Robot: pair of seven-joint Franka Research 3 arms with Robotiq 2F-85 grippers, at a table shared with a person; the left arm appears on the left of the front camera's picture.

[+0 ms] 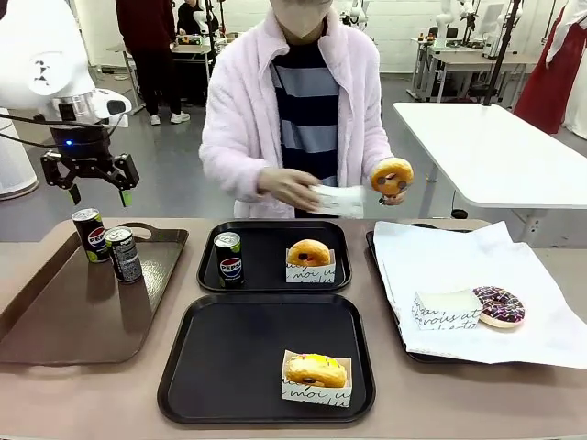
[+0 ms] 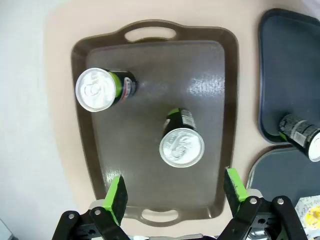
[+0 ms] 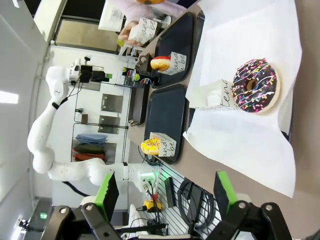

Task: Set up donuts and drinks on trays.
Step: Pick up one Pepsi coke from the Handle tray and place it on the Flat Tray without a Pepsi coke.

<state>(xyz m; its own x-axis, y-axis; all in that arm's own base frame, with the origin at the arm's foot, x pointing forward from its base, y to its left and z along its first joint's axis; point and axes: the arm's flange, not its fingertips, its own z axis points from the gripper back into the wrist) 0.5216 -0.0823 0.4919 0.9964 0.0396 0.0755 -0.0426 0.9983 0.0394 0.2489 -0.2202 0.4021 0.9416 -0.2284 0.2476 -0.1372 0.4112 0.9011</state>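
Your left gripper (image 1: pixel 99 195) hangs spread and empty over the brown tray (image 1: pixel 37 316) (two cans (image 1: pixel 89 235) on it, near each other); drop straight on one, pads clear of its neighbour; far black tray (image 1: pixel 266 240): Pepsi can (image 1: pixel 228 258) plus orange donut (image 1: pixel 309 253); near black tray (image 1: pixel 234 357): yellow donut (image 1: pixel 315 370) only; right gripper (image 3: pixel 165 189) spread too.

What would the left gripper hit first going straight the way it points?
Likely the nearer Pepsi can on the brown tray, centred ahead of the open left gripper; depth unclear.
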